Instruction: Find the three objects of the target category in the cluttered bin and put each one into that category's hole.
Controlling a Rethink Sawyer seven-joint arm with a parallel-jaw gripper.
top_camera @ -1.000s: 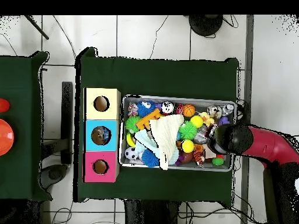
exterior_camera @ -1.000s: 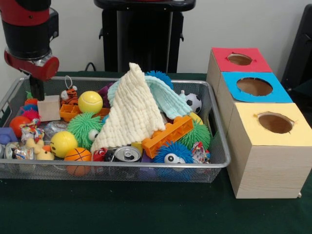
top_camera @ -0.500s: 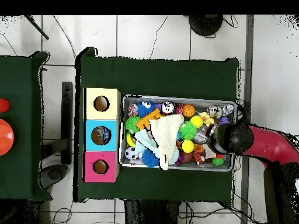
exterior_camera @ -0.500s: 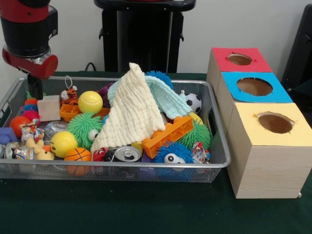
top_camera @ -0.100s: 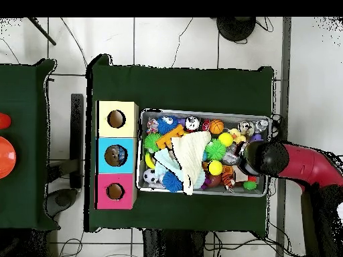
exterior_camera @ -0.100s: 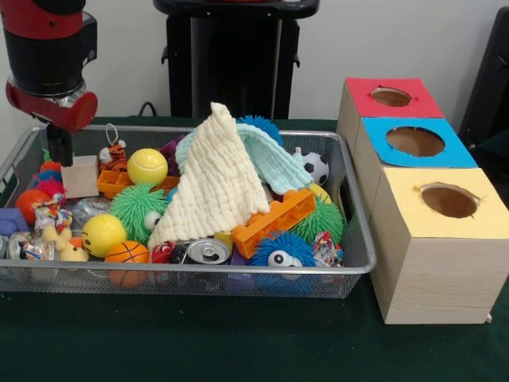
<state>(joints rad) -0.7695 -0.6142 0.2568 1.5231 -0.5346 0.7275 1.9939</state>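
Three targets are unnamed, so I judge by the gripper (exterior_camera @ -0.100s: 60, 151): it hangs low at one end of the bin (exterior_camera @ -0.100s: 350, 199), the wooden block (exterior_camera @ -0.100s: 79, 176) just beside and slightly below it. Whether its fingers are parted, I cannot tell.

In the front view, I see the arm (exterior_camera @ -0.100s: 46, 56) cut off by the top edge, and the jaws reduced to a dark stub in front of the wooden block's top left corner; their stance I cannot tell. The bin (exterior_camera @ -0.100s: 350, 263) runs off the left edge. The cream cloth (exterior_camera @ -0.100s: 213, 183) and the pale blue cloth (exterior_camera @ -0.100s: 270, 159) cover whatever lies beneath them. In the overhead view, the arm's head (top_camera @ -0.100s: 264, 158) hides the bin's right end, and the toys there are too small for me to identify.
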